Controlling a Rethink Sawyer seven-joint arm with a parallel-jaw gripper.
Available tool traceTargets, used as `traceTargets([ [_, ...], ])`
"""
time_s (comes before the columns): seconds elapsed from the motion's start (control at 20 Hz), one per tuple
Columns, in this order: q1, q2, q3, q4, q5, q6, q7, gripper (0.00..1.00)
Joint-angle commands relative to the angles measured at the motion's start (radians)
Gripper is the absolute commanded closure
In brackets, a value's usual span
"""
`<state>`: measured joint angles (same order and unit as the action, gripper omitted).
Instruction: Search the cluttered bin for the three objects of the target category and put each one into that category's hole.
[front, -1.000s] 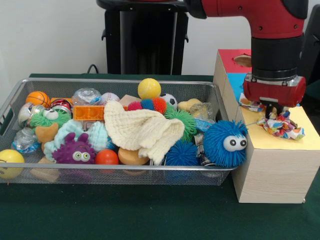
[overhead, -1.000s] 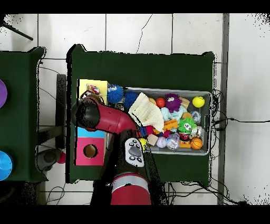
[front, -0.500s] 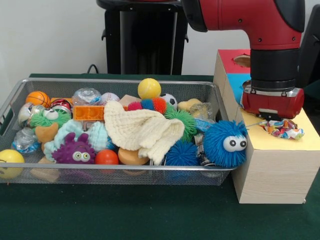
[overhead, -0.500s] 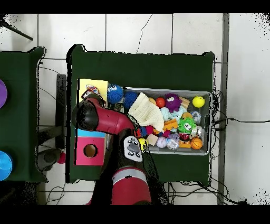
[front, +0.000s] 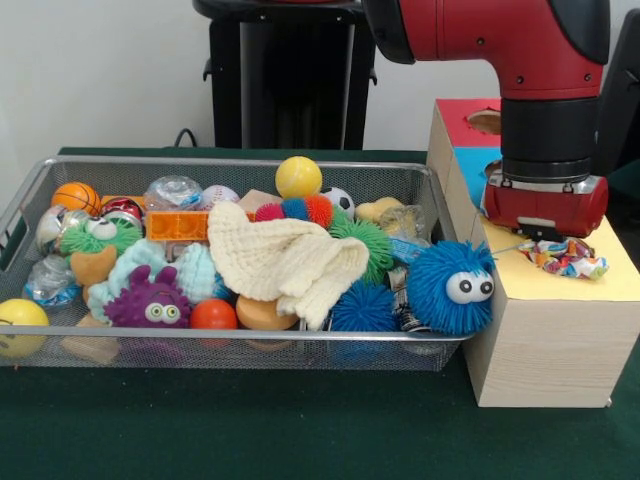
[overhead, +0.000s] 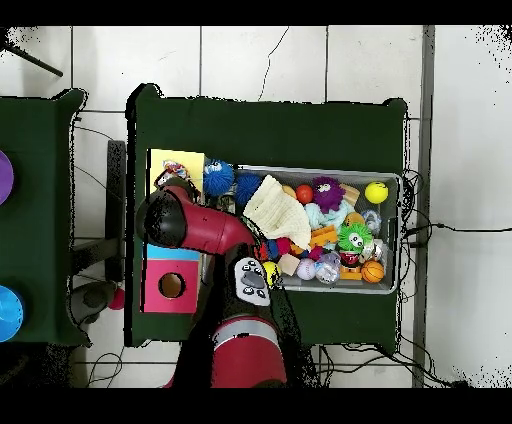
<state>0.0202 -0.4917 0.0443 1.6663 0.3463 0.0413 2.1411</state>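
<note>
A small multicoloured patterned cloth (front: 565, 258) lies crumpled on the yellow top (front: 600, 285) of the wooden hole box, partly over its opening. My gripper (front: 545, 236) is pushed down into the cloth's left end, mostly hidden under the red wrist cuff. In the overhead view the arm's wrist (overhead: 165, 218) covers the gripper, and the cloth (overhead: 176, 176) peeks out on the yellow section (overhead: 188, 160). The wire bin (front: 230, 163) holds a cream knitted cloth (front: 285, 260) spread over the toys.
The bin also holds several balls, fuzzy toys, and a blue fuzzy ball with eyes (front: 450, 288) at its right end against the box. The box has a blue section and a red section with a round hole (overhead: 170, 286).
Over the last second the gripper sank slightly and shifted, and the patterned cloth was pushed partly down into the opening in the yellow top. Nothing moved in the last half second.
</note>
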Motion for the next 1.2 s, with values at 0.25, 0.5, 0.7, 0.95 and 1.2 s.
traceTargets([
  [0.25, -0.011, 0.069, -0.056, 0.065, 0.011, 0.107, 0.144, 1.0],
  [0.5, 0.006, 0.066, -0.073, 0.055, 0.011, 0.135, 0.138, 1.0],
  [0.7, 0.011, 0.037, -0.088, 0.043, 0.005, 0.219, 0.12, 1.0],
  [0.95, 0.021, 0.041, -0.104, 0.035, -0.016, 0.195, 0.104, 0.0],
  [1.2, 0.034, 0.02, -0.131, 0.018, -0.019, 0.268, 0.105, 0.0],
])
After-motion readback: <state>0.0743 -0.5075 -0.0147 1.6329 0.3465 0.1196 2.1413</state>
